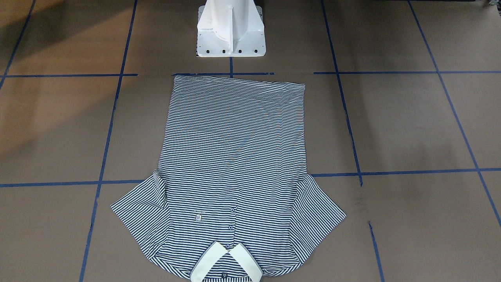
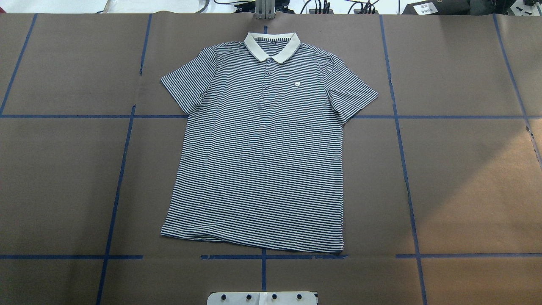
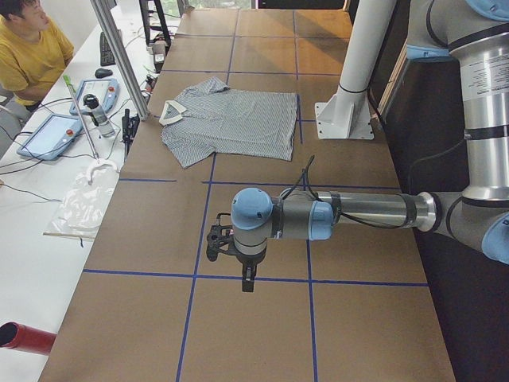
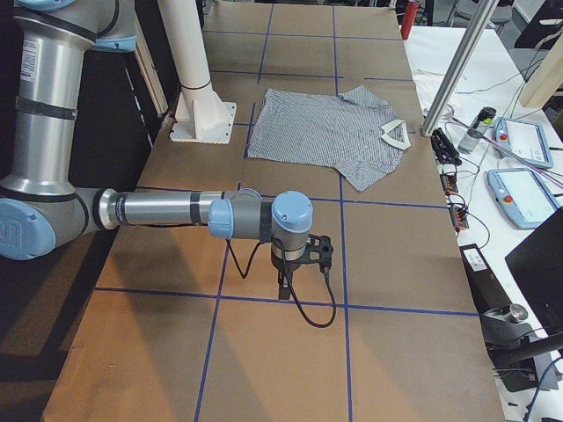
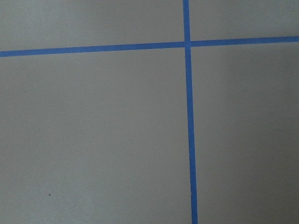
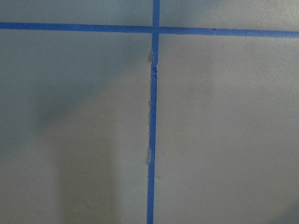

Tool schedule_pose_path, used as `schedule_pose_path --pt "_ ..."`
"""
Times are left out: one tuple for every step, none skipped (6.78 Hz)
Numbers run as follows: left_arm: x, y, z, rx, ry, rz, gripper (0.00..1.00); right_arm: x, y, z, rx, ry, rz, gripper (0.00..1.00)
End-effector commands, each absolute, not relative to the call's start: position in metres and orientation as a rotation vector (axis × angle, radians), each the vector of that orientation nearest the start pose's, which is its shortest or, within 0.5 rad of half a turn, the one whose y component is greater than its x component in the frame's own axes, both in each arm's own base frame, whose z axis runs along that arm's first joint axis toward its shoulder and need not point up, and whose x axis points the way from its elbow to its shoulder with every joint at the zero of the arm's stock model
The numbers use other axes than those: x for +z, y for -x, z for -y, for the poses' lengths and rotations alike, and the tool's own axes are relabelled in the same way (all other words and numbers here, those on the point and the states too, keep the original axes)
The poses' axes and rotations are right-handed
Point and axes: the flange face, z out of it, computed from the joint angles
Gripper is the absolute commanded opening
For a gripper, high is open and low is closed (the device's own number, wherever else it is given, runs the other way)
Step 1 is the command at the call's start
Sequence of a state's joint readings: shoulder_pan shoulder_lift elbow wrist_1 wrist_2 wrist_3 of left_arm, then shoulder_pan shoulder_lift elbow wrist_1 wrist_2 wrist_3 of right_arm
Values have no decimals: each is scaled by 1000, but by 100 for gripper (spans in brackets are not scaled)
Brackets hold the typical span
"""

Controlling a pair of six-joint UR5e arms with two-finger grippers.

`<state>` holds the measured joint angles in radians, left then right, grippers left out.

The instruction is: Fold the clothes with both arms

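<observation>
**Left gripper** (image 3: 248,282): shown only from the table's end. The black fingers are pointed down over bare table towards the left end. Whether they are spread or pressed together cannot be told. It is carried on the left arm (image 3: 358,211), which is stretched level out over the table.

**Right gripper** (image 4: 285,290): likewise shown only from the table's end. The fingers are pointed down well above a line of blue tape (image 4: 158,292) towards the right end. Its state cannot be told either. It is carried on the right arm (image 4: 167,211), also stretched level.

**Wrist views:** both are filled by brown table surface and crossing tape lines.

**Polo shirt** (image 2: 258,148): narrow navy-and-white stripes. It is laid flat and front up in the middle of the table, between the two grippers and well apart from both.
- The white collar (image 2: 272,45) is placed at the far edge, on the operators' side.
- The hem is turned towards the white pedestal (image 1: 231,31) and lies near it.
- Both short sleeves are spread outward.
- Small buttons (image 2: 267,73) are set below the collar.
- A small patch (image 2: 297,84) is set on the chest.

**Table** (image 2: 465,190): covered in brown and marked into a grid by the tape.

**Beyond the far edge:**
- A person in a yellow top (image 3: 32,52) is seated at a white bench.
- Two control tablets (image 3: 48,135) are laid on the bench.
- A red cylinder (image 3: 24,338) is seen off the far left corner.
</observation>
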<state>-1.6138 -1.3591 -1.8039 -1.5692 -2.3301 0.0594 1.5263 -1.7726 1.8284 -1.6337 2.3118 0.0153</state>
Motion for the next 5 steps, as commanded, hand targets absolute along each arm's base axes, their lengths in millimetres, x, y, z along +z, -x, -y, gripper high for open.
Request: schedule_pose_path --pt "631 82 404 30 -75 -753 100 631 -48 408 -26 29 740 100" --pt "625 82 404 32 -84 -756 100 629 -48 409 -30 24 744 100" --pt "622 83 405 38 -94 -754 100 624 -47 412 -34 14 750 100" --pt "616 83 408 54 -122 -746 100 617 -41 413 -54 5 746 100" --pt "603 78 415 105 -224 -738 100 608 -39 418 -60 -10 751 100"
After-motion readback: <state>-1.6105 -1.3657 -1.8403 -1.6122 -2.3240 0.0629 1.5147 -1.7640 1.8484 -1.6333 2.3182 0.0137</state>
